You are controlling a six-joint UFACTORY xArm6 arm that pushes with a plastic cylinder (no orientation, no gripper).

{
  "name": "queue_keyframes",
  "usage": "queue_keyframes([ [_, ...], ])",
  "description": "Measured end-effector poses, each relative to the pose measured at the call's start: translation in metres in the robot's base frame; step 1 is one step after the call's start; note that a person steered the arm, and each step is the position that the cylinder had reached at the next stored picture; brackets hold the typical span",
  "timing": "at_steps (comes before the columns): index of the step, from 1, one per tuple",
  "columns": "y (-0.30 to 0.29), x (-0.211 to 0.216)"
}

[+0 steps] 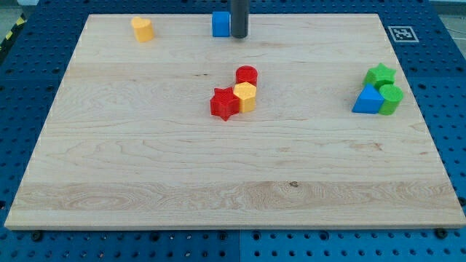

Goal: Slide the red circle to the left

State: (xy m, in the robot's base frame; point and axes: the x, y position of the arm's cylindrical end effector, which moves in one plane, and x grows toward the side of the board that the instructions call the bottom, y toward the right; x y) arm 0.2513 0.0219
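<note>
Red circle — upright, mid-board, touching a yellow block.

Board: pale wood, fine grain | red circle: red | star: red | hexagon: yellow | heart: orange-yellow | cube: blue | triangle: blue | star and cylinder: green | my tip: dark grey | surrounding base: blue, dotted holes | corner tag: black-and-white.

Left of the red circle the board lies open; the yellow hexagon and red star crowd its lower side, seemingly touching.
</note>
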Motion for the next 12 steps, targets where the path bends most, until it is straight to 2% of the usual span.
queue_keyframes([
  [1,0.019,0.012],
  [3,0.019,0.024],
  [6,0.007,0.076],
  [8,0.033,0.096],
  [10,0.032,0.131],
  [11,0.010,0.130],
  [12,0.008,0.083],
])
